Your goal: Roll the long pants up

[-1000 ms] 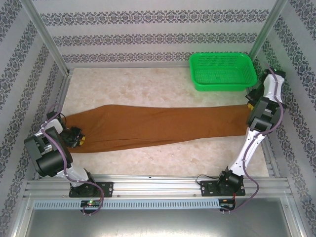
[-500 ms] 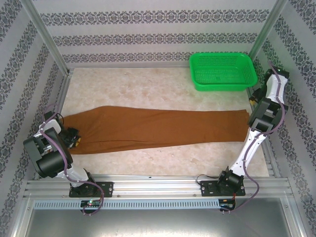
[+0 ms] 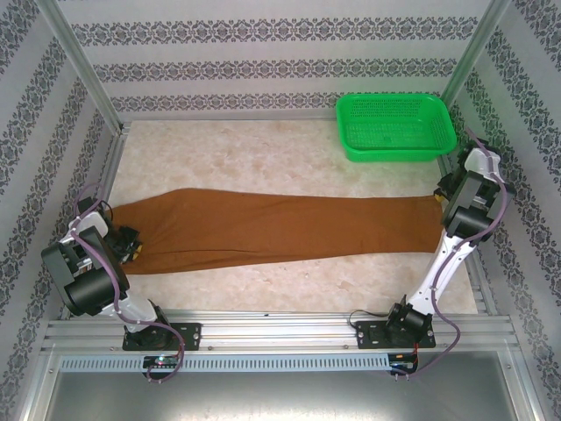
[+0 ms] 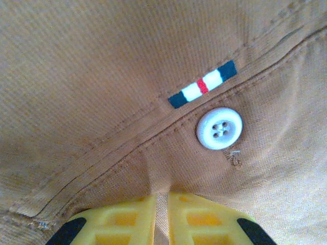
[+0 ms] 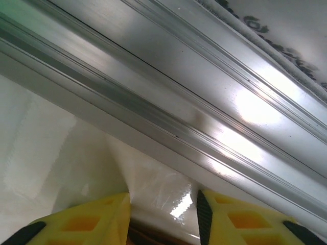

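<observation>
**A:** Across the middle of the top view, the rust-brown plain cloth long pants (image 3: 280, 230) lie flat on the pale marbled counter (image 3: 263, 158), one long band running from the lower left to the right edge. Why so straight?

**B:** My guess is that a roll needs a smooth strip, so the cloth is drawn out to its full length with no bunching. No part of it is turned over on itself, so the rolling has not begun.

**A:** And the left hand (image 4: 162, 200)?

**B:** It sits at the waist end, at the left of the frame. Its yellow fingers are pressed nearly together with a thin fold of brown cloth pinched between them. The pinch is just below a pale four-hole button (image 4: 219, 128) and a small blue, white and red striped tag (image 4: 203, 84). I think it grips the waistband to anchor that end.

**A:** The right hand (image 5: 162, 201)?

**B:** It is at the far right, by the cuff end. Its fingers stand a moderate way apart with nothing clamped between them. Beyond them are bare counter and a shiny aluminium rail (image 5: 168, 102). A sliver of brown shows low between the fingers, so the cuffs lie just beside it. I cannot tell whether it touches them.

**A:** The green plastic mesh basket (image 3: 396, 127)?

**B:** It is at the upper right, near the cuffs but apart from the cloth. It may be where the finished roll belongs.
</observation>
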{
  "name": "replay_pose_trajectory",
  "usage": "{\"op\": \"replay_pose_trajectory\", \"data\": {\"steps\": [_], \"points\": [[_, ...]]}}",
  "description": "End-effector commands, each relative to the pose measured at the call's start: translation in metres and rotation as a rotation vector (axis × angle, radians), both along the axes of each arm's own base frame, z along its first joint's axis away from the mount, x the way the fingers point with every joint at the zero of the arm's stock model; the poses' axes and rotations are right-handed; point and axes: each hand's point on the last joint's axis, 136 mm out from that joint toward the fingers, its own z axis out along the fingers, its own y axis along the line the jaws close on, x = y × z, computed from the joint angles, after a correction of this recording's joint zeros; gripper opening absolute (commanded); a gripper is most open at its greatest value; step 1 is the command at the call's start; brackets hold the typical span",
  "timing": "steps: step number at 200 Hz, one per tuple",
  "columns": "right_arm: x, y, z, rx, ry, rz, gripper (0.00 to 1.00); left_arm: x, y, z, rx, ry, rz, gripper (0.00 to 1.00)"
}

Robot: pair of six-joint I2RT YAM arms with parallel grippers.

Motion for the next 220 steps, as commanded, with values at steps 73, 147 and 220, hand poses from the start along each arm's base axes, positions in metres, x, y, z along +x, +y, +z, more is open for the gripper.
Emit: {"op": "replay_pose_trajectory", "data": {"steps": [73,147,220], "points": [[0.014,0.011,0.013,-0.029,-0.038,-0.015,0.43,0.003,0.008,-0.006,0.014,-0.016,0.007,0.15],[0.03,0.028,0.007,-0.01,-0.057,-0.006,0.36,0.007,0.004,-0.005,-0.005,-0.041,0.003,0.15],[0.027,0.014,0.04,-0.087,-0.085,-0.009,0.0,0.008,0.004,-0.004,-0.002,-0.047,0.004,0.14]]}}
